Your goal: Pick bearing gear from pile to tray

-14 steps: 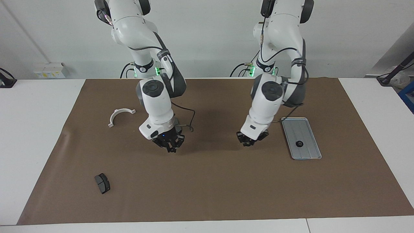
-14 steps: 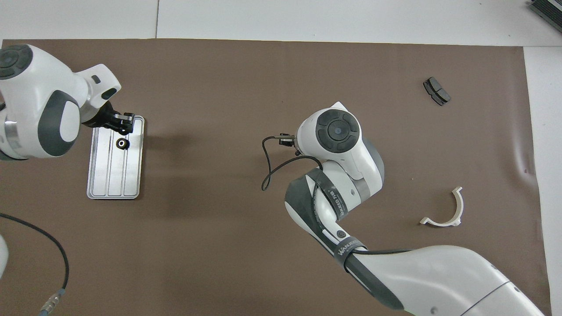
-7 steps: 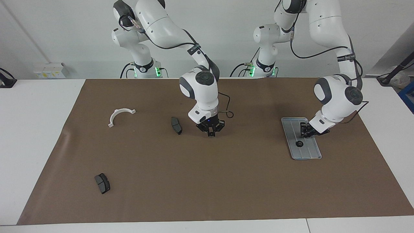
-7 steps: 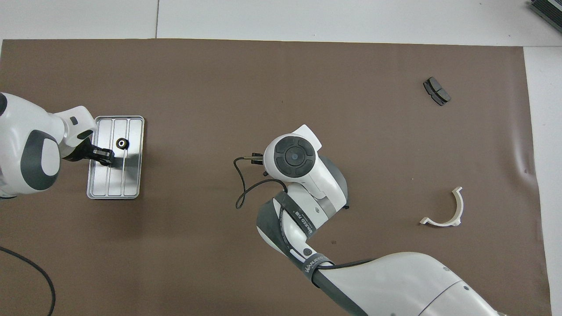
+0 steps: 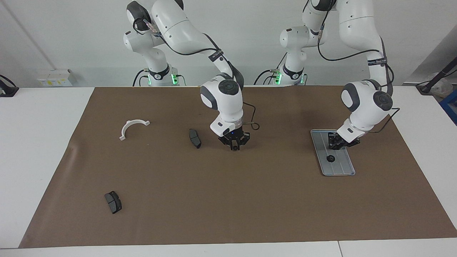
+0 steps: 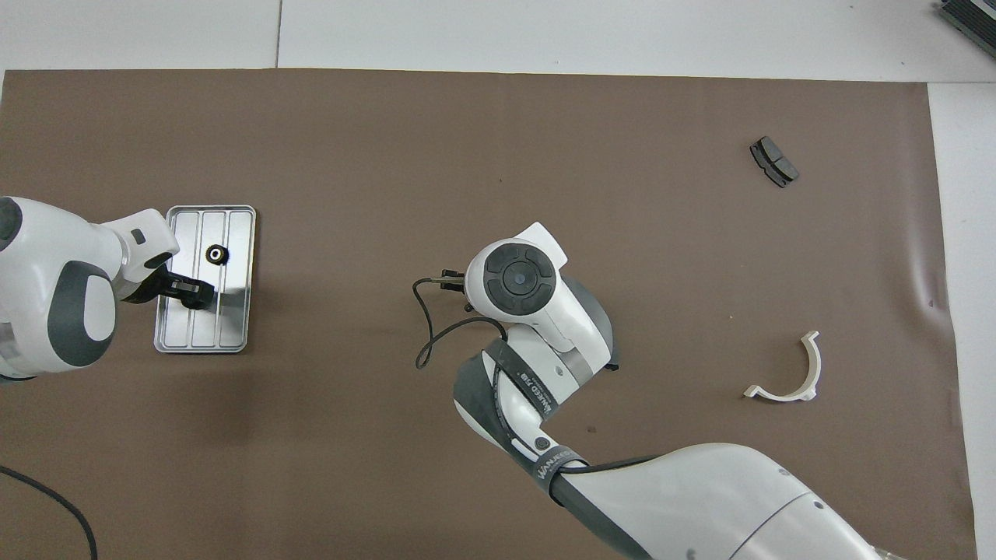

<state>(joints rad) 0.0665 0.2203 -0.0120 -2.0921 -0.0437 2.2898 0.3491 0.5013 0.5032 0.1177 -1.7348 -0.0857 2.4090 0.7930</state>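
The brown mat [image 5: 228, 200] covering the surface looked the same as a second before; the change was in the arms. Both had been folded over the mat then, and both had since lowered and stretched out.

The right arm had swung toward the left arm's end, and the right gripper [image 5: 234, 143] hung low over the bare middle of the mat with nothing under it. Whether its jaws were open or closed could not be told. In the last half second it had hardly moved, but it was on the move now.

The left gripper [image 5: 337, 141] had been beside the tray [image 5: 343, 170] a second earlier. It now hung over the end of the tray nearer the robots, having shifted a little along it in the last half second. Its jaws could not be made out, nor whether they held anything.

The parts had not moved. The white bracket [image 5: 132, 127] lay toward the right arm's end. One dark pad [image 5: 194, 138], hidden by the right arm a second before, showed just beside the right gripper. The other pad [image 5: 113, 202] lay farther from the robots.

The bearing gear [image 5: 330, 158] lay on the tray, apart from the left gripper, as it had throughout. No other gear showed on the mat, and whether the left gripper had one could not be told.
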